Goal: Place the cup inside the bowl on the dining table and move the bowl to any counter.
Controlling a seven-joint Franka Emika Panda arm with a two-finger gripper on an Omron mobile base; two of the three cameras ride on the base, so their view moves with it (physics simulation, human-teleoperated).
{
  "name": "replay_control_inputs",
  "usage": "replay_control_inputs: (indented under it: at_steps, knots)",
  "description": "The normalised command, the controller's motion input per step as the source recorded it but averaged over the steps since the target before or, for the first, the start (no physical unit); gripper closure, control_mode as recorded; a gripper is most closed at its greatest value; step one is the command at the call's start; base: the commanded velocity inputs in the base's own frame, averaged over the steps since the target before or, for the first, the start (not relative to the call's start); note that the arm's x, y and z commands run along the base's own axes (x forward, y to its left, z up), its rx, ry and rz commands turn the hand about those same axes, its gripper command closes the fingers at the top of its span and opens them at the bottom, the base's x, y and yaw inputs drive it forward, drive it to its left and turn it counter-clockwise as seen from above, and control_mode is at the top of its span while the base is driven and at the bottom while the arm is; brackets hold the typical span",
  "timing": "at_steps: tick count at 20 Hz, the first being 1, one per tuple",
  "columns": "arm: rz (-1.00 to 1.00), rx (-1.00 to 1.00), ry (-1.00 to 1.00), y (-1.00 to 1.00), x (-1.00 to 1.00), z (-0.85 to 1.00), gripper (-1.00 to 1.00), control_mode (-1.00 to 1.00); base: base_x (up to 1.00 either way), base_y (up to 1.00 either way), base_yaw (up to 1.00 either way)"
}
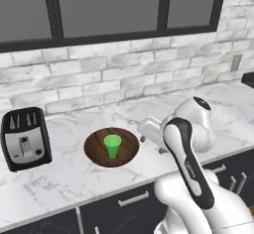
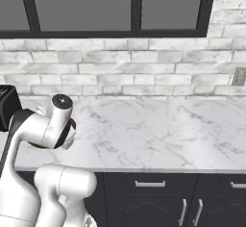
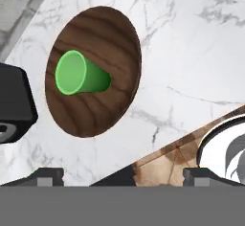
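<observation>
Cup in bowl on the worktop

The cup stands upright inside the bowl on the worktop — a toaster sits just left. The claw hangs spread and empty, clear of the bowl's right side.

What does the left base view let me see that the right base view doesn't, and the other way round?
The left base view shows the green cup standing upright inside the wooden bowl, and the whole black toaster beside it. The right base view shows a wall outlet and a long stretch of bare marble toward the right, with the arm hiding most of the bowl. Both share the counter, the brick wall, the dark window and the robot's white arm.
</observation>
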Motion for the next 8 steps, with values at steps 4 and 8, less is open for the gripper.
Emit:
replay_control_inputs:
  at_steps: [4, 8]
  knots:
    - [0.00, -0.09, -0.03, 0.00, -0.32, 0.64, -1.00, -1.00, 0.00, 0.00, 0.00]
    - [0.00, -0.11, 0.00, -0.04, -0.57, 0.53, -1.00, -1.00, 0.00, 0.00, 0.00]
